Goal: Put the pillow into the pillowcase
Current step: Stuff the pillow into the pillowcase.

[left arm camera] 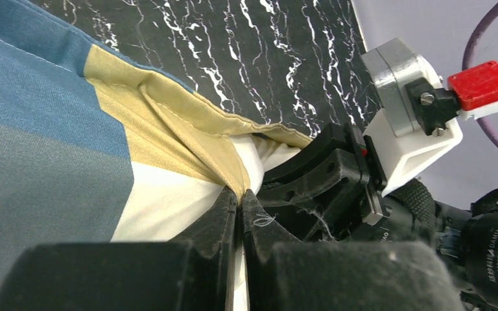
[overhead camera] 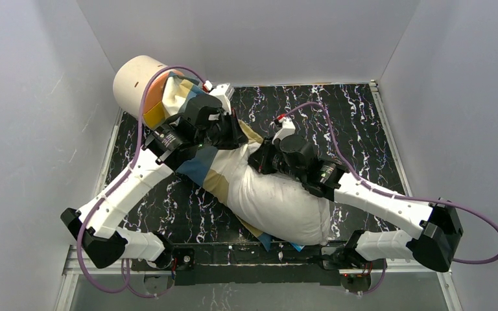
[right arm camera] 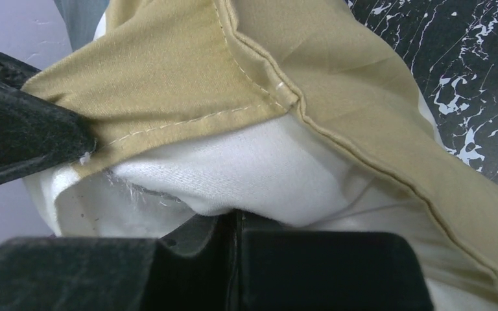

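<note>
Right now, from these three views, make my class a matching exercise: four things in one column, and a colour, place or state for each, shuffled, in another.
Things:
1 pillowcase
2 cream cylinder
3 left pincer
4 right pincer

Descriptions:
A shut on the white pillow
B blue, tan and cream blocks
C shut on the tan hem
D at the far left corner of the table

Pairs: 1-B, 2-D, 3-C, 4-A
</note>
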